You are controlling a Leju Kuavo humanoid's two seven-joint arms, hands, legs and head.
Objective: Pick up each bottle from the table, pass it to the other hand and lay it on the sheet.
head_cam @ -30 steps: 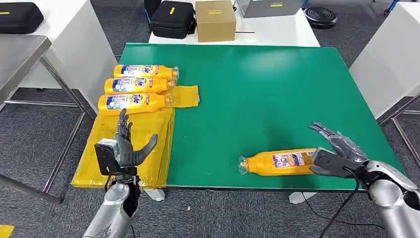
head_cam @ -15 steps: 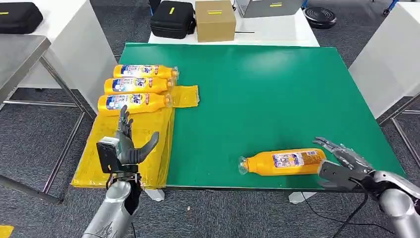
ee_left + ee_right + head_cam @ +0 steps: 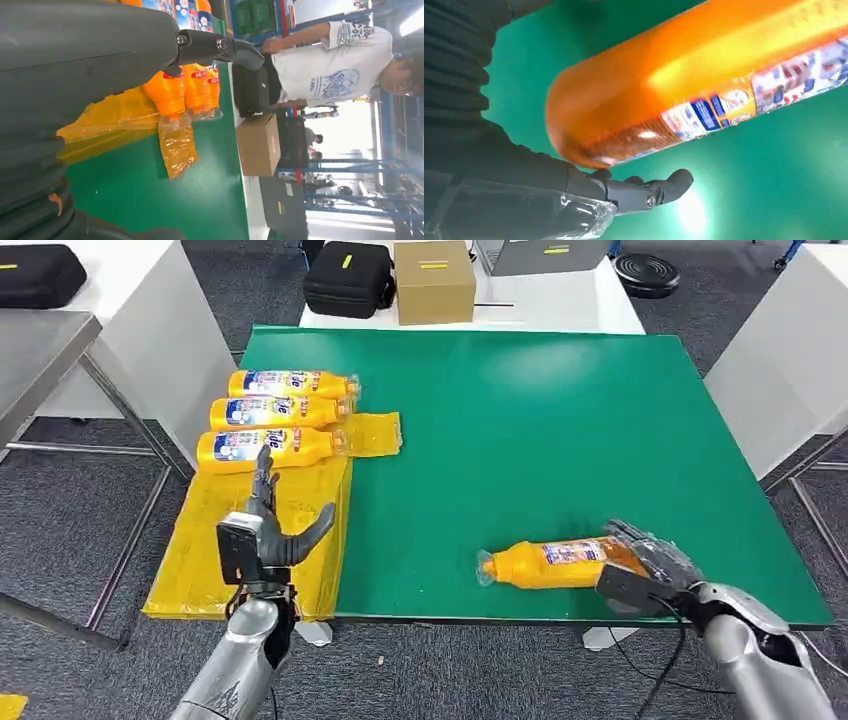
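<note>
Your right hand (image 3: 640, 565) is open over the base of the orange bottle (image 3: 555, 563), which is lying on its side near the front right edge of the green surface (image 3: 540, 420). Your left hand (image 3: 268, 535) is standing upright, fingers spread, holding nothing, over the crinkly yellow sheet (image 3: 300, 505) at the left edge. Three glossy labelled bottles (image 3: 280, 415) are lying side by side on that sheet.

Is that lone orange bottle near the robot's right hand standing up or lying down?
Lying down: the bottle rests lengthwise on the green table.
</note>
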